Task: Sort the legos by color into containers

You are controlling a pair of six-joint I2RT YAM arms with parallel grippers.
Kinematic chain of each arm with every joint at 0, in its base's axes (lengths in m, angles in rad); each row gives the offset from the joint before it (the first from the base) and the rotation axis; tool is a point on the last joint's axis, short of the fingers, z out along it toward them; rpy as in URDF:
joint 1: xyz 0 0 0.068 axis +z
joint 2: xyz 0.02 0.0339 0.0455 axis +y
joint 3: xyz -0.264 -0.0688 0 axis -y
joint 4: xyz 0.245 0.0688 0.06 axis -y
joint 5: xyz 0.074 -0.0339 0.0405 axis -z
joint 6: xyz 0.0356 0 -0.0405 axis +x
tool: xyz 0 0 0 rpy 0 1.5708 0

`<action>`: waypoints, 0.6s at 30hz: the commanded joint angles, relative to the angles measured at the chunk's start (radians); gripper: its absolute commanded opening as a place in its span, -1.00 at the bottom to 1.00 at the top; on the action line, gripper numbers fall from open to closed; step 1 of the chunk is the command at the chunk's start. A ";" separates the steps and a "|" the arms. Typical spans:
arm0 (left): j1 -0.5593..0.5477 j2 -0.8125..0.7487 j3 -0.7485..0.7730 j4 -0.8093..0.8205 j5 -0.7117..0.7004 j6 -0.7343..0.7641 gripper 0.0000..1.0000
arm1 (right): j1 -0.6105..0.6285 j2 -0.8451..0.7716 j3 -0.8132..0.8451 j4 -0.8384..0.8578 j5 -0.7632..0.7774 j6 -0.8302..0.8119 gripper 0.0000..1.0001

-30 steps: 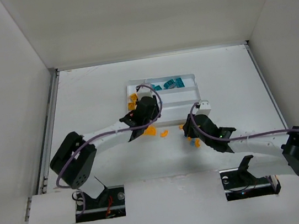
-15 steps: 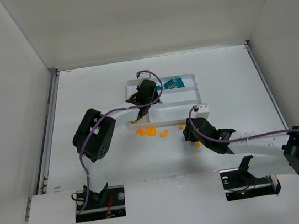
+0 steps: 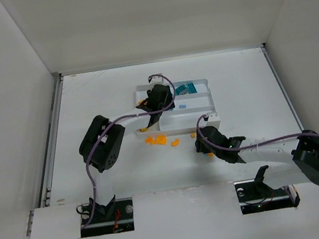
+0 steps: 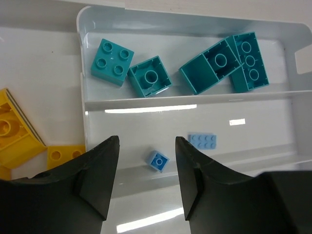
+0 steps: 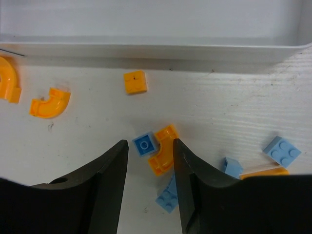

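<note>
Right gripper (image 5: 150,144), jaws part open and empty, straddles a blue brick (image 5: 144,145) touching an orange piece (image 5: 165,149) on the surface (image 5: 219,107). It should centre on the blue, leaving the orange out. Left gripper (image 4: 146,146), jaws apart and empty, hangs over the tray (image 4: 195,95), above its middle section.

**Q:** so where are your legos sitting rn?

**A:** Your white tray (image 4: 170,19) has four teal bricks (image 4: 112,61) in the far long section, some studs-up, some flipped. In the middle section you've got a tiny light blue cube (image 4: 158,161) and a flat light blue plate (image 4: 202,141), a bit apart. Yellow bricks (image 4: 14,131) are in the narrow end section.

**Q:** loose ones?

**A:** On your tabletop (image 5: 234,112) by the tray: two orange curves (image 5: 48,102), an orange square (image 5: 135,81), a blue cube (image 5: 144,145) touching a third curve (image 5: 165,146), and light blue bits (image 5: 282,150) nearby.
</note>
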 commanded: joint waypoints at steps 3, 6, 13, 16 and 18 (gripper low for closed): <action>-0.037 -0.137 -0.079 0.058 -0.027 -0.003 -0.06 | 0.034 0.032 0.062 -0.019 0.013 -0.016 -0.09; -0.061 -0.190 -0.139 0.081 -0.040 -0.003 -0.06 | 0.056 0.027 0.078 -0.045 0.056 -0.010 -0.13; -0.092 -0.301 -0.274 0.122 -0.047 -0.015 -0.07 | 0.079 0.055 0.128 -0.096 0.093 -0.025 -0.14; -0.100 -0.342 -0.318 0.129 -0.047 -0.024 -0.08 | 0.079 0.090 0.141 -0.085 0.082 -0.034 -0.17; -0.106 -0.367 -0.349 0.132 -0.047 -0.026 -0.08 | 0.079 0.113 0.152 -0.082 0.082 -0.039 -0.19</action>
